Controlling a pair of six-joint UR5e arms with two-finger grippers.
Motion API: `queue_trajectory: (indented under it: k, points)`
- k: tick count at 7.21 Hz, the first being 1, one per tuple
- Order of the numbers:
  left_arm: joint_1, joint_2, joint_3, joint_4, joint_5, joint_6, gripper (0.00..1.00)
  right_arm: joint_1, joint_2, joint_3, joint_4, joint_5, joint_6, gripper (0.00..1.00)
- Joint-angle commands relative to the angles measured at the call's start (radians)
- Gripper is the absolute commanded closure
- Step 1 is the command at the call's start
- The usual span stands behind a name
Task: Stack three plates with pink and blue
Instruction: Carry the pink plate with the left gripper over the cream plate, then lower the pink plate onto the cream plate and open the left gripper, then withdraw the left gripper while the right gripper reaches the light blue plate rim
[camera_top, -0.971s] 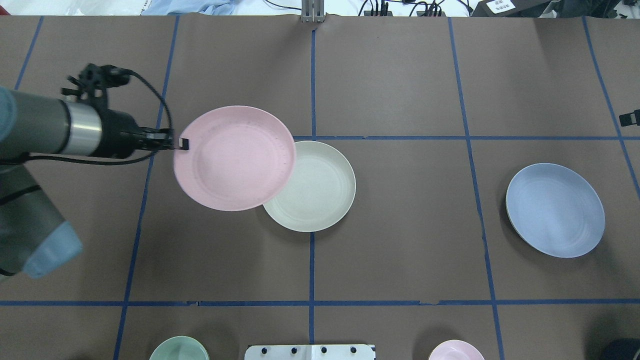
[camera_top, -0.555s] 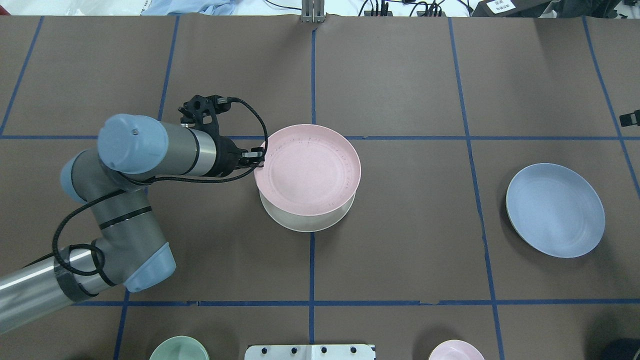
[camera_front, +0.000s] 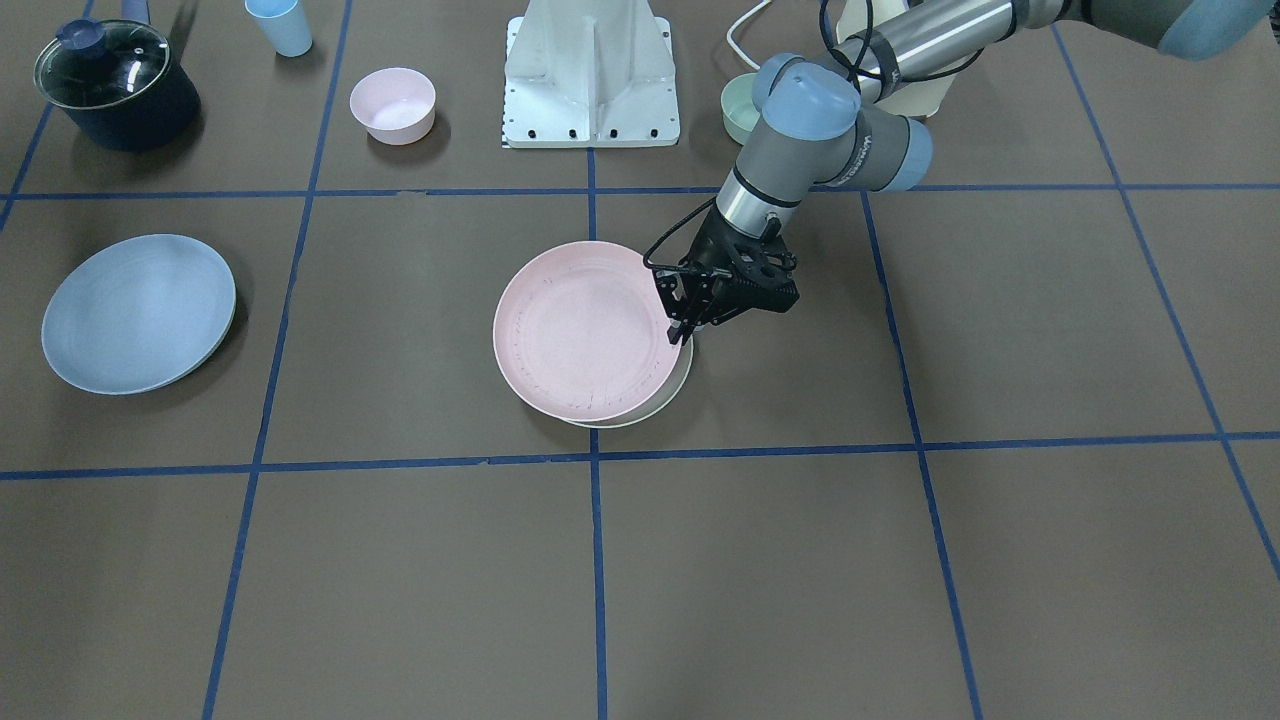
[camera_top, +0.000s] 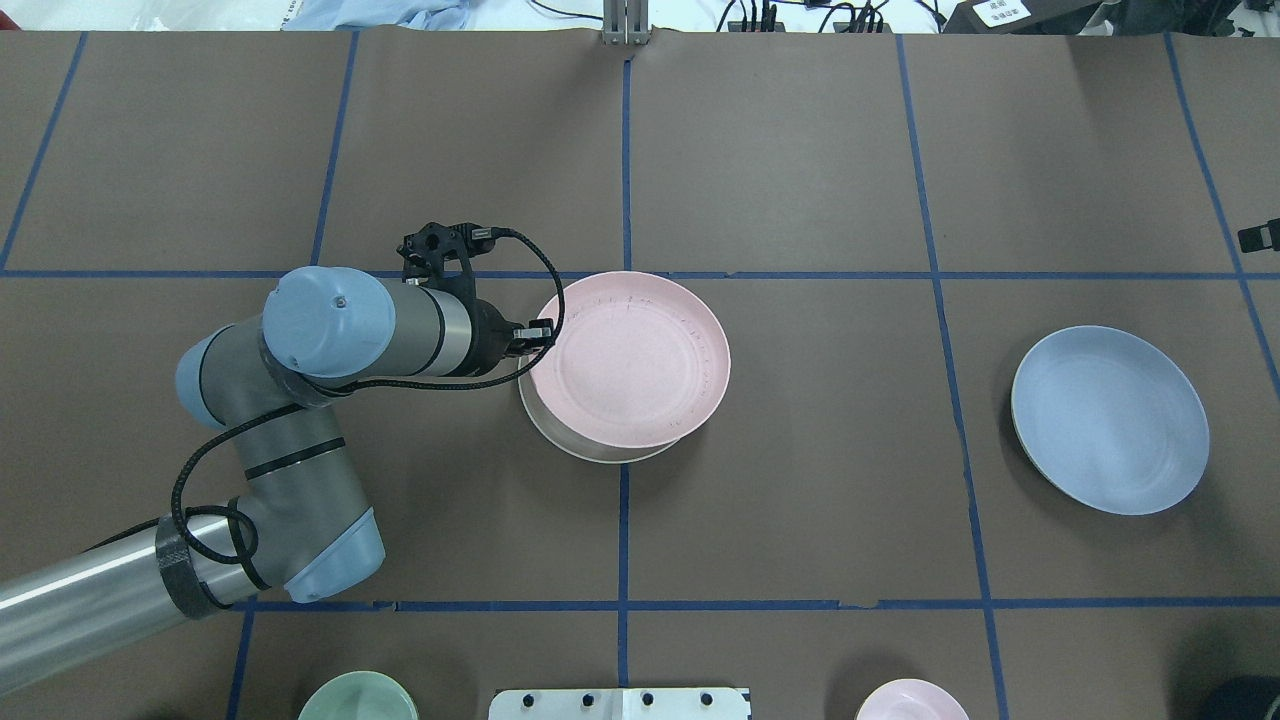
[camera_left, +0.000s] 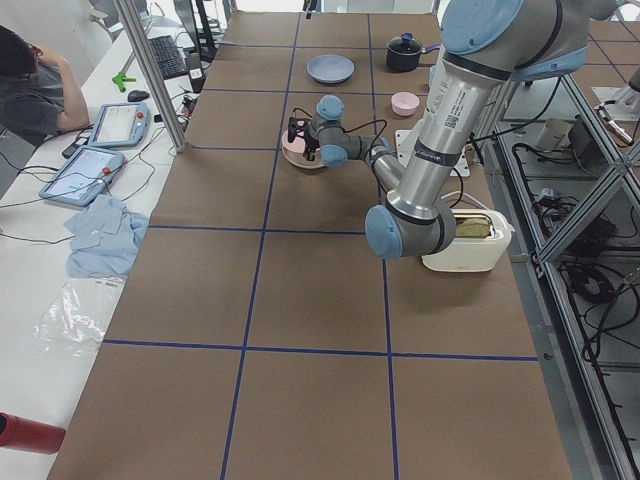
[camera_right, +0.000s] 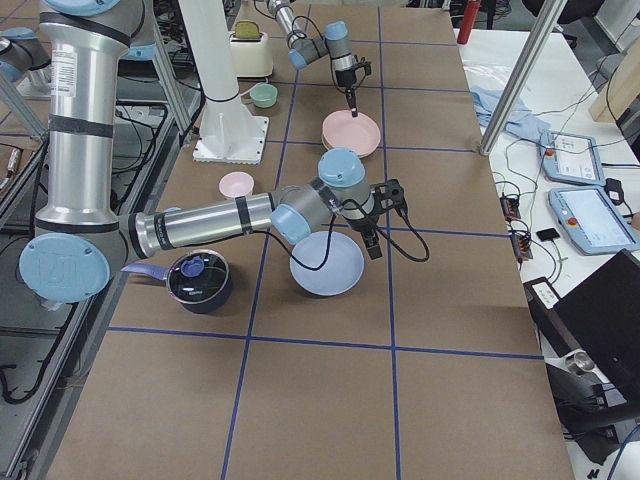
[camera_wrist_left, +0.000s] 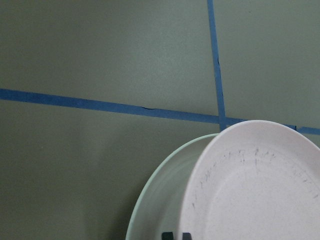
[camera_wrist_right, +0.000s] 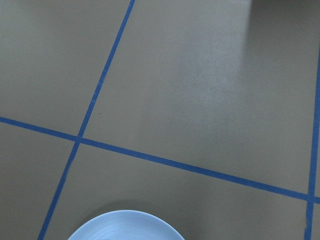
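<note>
My left gripper (camera_top: 540, 335) is shut on the left rim of the pale pink plate (camera_top: 632, 358). It holds the plate just over the cream-white plate (camera_top: 578, 450), covering most of it and leaving only a crescent showing. In the front view the gripper (camera_front: 682, 334) pinches the pink plate (camera_front: 583, 330) above the cream plate (camera_front: 657, 406). The pale blue plate (camera_top: 1110, 420) lies alone far to the right. My right gripper (camera_right: 373, 243) shows clearly only in the right side view, up near the blue plate (camera_right: 327, 265). I cannot tell whether it is open or shut.
A small green bowl (camera_top: 358, 698) and a small pink bowl (camera_top: 912, 700) sit by the robot base (camera_front: 592, 75). A dark pot with a glass lid (camera_front: 115, 85) and a light blue cup (camera_front: 280, 25) stand beyond the blue plate. A toaster (camera_left: 465, 240) sits behind the left arm.
My left arm has carried the pink plate to the right, from partly overlapping the cream plate to sitting almost squarely over it. The blue plate has not moved.
</note>
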Motion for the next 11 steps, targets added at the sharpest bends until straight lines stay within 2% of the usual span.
queue_trajectory:
  k: [1, 2, 3, 4, 5, 6, 8, 10, 11]
  points:
    - [0.004, 0.003, 0.016, 0.000, 0.010, 0.003, 1.00, 0.000, 0.000, 0.000, 0.000, 0.000, 0.000, 0.00]
    - [0.004, 0.003, 0.018, 0.000, 0.010, 0.003, 0.86, 0.000, 0.000, 0.000, 0.000, 0.000, 0.000, 0.00]
    - [0.006, 0.007, 0.018, 0.000, 0.014, 0.003, 0.45, 0.000, 0.000, 0.000, 0.000, 0.000, 0.000, 0.00]
    - [0.006, 0.009, 0.016, 0.000, 0.036, 0.004, 0.14, 0.000, 0.000, 0.000, 0.000, 0.000, 0.000, 0.00]
    - [0.003, 0.012, 0.004, 0.000, 0.036, 0.010, 0.00, 0.000, 0.000, 0.000, 0.000, 0.000, 0.002, 0.00]
    - [-0.003, 0.024, -0.019, 0.003, 0.031, 0.016, 0.00, 0.000, 0.000, -0.001, -0.002, 0.002, 0.005, 0.00]
    - [-0.041, 0.112, -0.143, 0.020, -0.001, 0.210, 0.00, -0.061, -0.012, 0.000, 0.018, -0.008, 0.099, 0.00]
    - [-0.200, 0.206, -0.249, 0.093, -0.210, 0.443, 0.00, -0.205, -0.108, -0.001, 0.192, -0.153, 0.257, 0.00]
    - [-0.270, 0.240, -0.278, 0.128, -0.258, 0.567, 0.00, -0.288, -0.150, -0.006, 0.262, -0.222, 0.331, 0.00]
